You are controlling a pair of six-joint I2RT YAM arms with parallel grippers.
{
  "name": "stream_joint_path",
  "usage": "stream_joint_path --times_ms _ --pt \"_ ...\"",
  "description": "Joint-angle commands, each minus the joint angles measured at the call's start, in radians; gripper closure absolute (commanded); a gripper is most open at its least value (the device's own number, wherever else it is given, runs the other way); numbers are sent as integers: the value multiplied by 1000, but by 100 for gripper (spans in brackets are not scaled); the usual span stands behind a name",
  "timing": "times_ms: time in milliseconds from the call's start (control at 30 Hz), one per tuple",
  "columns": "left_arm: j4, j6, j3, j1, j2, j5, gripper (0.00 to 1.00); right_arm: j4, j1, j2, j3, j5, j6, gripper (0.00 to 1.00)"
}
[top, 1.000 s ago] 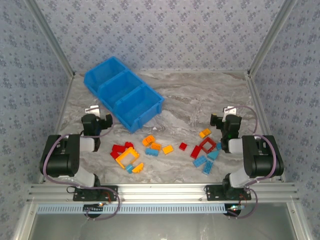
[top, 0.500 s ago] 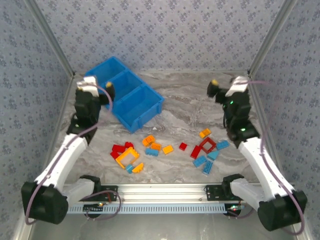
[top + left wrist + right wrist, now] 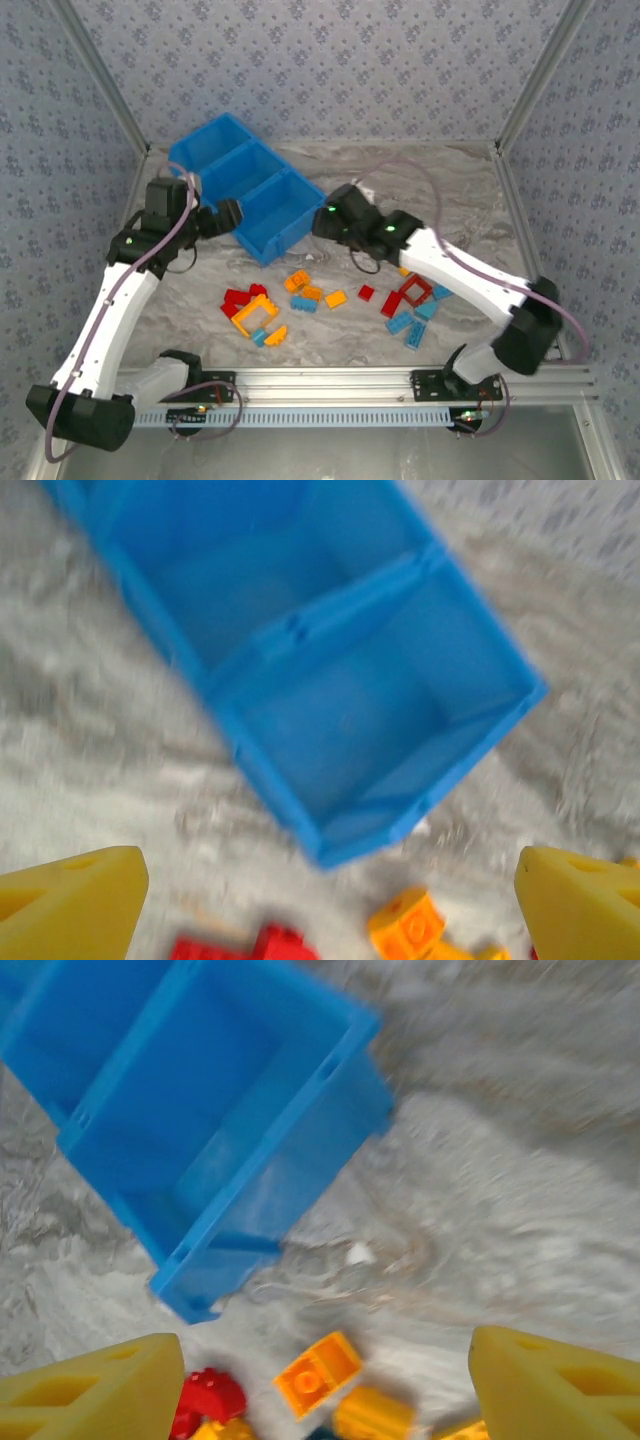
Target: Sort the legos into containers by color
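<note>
Both arms just swing in from the sides, so left jaws and right jaws now hang spread wide and empty, bright blue three-compartment plastic bin (image 3: 292, 232) ahead of them, small red, orange and light-blue plastic bricks (image 3: 335, 298) unsorted on the tabletop (image 3: 400, 190) below.

The grey marbled table (image 3: 420, 190) carries a blue three-compartment bin (image 3: 287, 232) at upper left, with loose legos (image 3: 330, 298) scattered across the lower centre.
</note>
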Motion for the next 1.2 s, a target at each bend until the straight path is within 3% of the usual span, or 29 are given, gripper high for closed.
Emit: stream_joint_path --times_ms 0,167,467,833,1167 --pt "-91 -35 -28 -5 -83 92 6 -37 28 124 112 -45 136 25" --pt "-69 -49 -67 -11 -112 174 7 -17 37 309 250 -103 171 25" --pt "-45 -62 -123 -17 -132 171 6 -14 0 488 380 -160 221 30" --pt "-50 -43 -124 -18 -117 166 7 -141 -90 545 430 -118 176 65" --pt "-31 -52 -127 -19 -98 165 7 -327 -246 531 467 -77 -101 84"
